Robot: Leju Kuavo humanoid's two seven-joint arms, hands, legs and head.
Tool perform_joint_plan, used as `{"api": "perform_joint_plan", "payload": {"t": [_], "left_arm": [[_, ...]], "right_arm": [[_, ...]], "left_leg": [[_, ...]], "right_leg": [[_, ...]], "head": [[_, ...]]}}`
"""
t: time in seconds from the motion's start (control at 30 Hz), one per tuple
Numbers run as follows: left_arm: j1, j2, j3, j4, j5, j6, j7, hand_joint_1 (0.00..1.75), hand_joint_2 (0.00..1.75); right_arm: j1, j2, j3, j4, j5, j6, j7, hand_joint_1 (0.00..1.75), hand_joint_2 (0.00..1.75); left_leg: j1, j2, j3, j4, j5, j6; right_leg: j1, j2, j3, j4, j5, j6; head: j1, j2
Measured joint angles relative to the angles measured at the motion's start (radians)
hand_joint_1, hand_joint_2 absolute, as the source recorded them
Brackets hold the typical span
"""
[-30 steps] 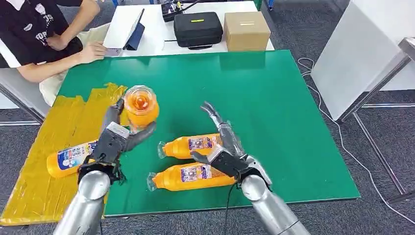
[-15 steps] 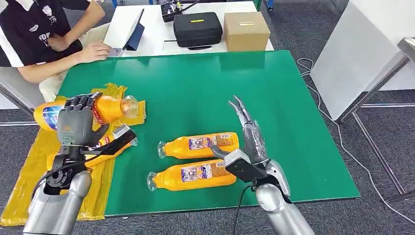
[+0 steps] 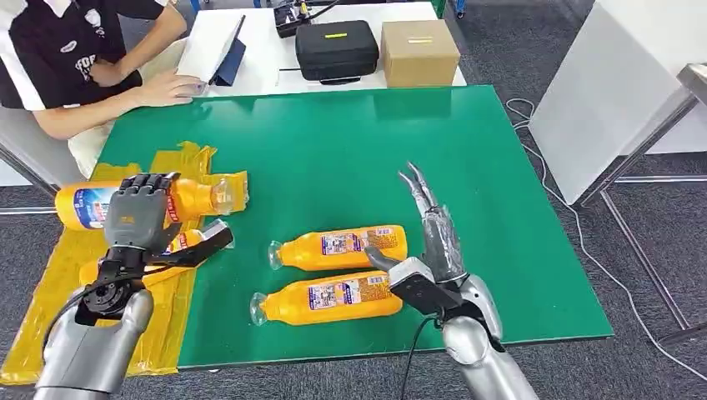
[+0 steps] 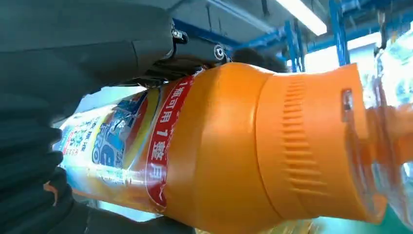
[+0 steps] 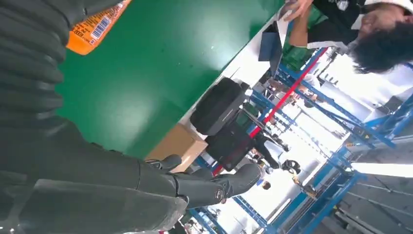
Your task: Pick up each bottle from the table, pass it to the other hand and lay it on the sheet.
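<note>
1. The left hand [image 3: 137, 218] wraps around an orange bottle [image 3: 188, 197], held sideways above the yellow sheet [image 3: 50, 321], ready to lay it down.
2. The bottle is smooth plastic with a shiny label.
3. Under the left hand another bottle [image 3: 171, 250] lies on the crinkly sheet.
4. The right hand [image 3: 429, 250] holds nothing, fingers straight and apart.
5. Beside it two bottles [image 3: 338, 247] wait on the flat green table [image 3: 467, 150].

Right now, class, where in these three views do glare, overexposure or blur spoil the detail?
Head view: sharp, with soft ceiling-light sheen on the green table. Left wrist view: the orange bottle held by the left hand is close and slightly soft, with bright ceiling lights behind. Right wrist view: the background beyond the right hand is washed out white.
</note>
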State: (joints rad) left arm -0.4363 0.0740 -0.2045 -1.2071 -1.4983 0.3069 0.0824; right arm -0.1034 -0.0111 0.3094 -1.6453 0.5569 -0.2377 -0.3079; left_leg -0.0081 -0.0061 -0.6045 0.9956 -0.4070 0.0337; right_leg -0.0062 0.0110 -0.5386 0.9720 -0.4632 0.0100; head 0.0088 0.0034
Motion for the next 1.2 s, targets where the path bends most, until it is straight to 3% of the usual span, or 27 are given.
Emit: {"api": "perform_joint_plan", "payload": {"t": [0.4,0.43,0.47,0.5,0.53,1.2], "left_arm": [[-0.126,0.009,0.022,0.285,-0.06,-0.258,0.053,1.75,1.75],[-0.14,0.011,0.027,0.307,-0.06,-0.263,0.054,1.52,1.75],[-0.15,0.013,0.031,0.323,-0.061,-0.267,0.054,0.75,1.75],[-0.159,0.013,0.033,0.337,-0.062,-0.268,0.056,0.26,1.75],[-0.164,0.014,0.036,0.349,-0.063,-0.269,0.06,0.0,1.75],[-0.172,0.011,0.044,0.371,-0.069,-0.292,0.081,0.0,1.75]], "right_arm": [[-0.078,0.029,0.005,0.015,0.022,0.046,0.038,0.0,1.75],[-0.08,0.03,0.008,0.017,0.023,0.046,0.041,0.0,1.75],[-0.08,0.032,0.01,0.018,0.025,0.046,0.044,0.0,1.75],[-0.08,0.032,0.01,0.018,0.027,0.046,0.047,0.0,1.75],[-0.08,0.033,0.011,0.018,0.03,0.046,0.048,0.0,1.75],[-0.082,0.044,0.011,0.023,0.045,0.074,0.076,0.0,1.75]], "left_leg": [[0.0,-0.003,0.002,0.0,0.001,-0.001],[0.0,-0.002,0.002,-0.001,0.001,-0.001],[0.0,-0.002,0.003,-0.001,0.0,-0.001],[0.0,-0.002,0.004,-0.001,0.0,-0.001],[0.0,-0.002,0.005,-0.001,0.0,-0.001],[0.0,-0.002,0.012,-0.001,0.0,-0.001]], "right_leg": [[0.0,-0.001,0.003,0.0,0.0,0.0],[0.0,0.0,0.003,0.0,0.0,0.0],[0.0,0.0,0.004,0.0,0.0,0.0],[0.0,0.0,0.005,0.0,0.0,0.0],[0.0,0.0,0.005,0.0,0.0,0.0],[0.0,0.0,0.012,0.0,0.0,0.0]], "head": [[0.0,0.0],[0.0,0.0],[0.0,0.0],[0.0,0.0],[0.0,0.0],[0.0,0.0]]}}
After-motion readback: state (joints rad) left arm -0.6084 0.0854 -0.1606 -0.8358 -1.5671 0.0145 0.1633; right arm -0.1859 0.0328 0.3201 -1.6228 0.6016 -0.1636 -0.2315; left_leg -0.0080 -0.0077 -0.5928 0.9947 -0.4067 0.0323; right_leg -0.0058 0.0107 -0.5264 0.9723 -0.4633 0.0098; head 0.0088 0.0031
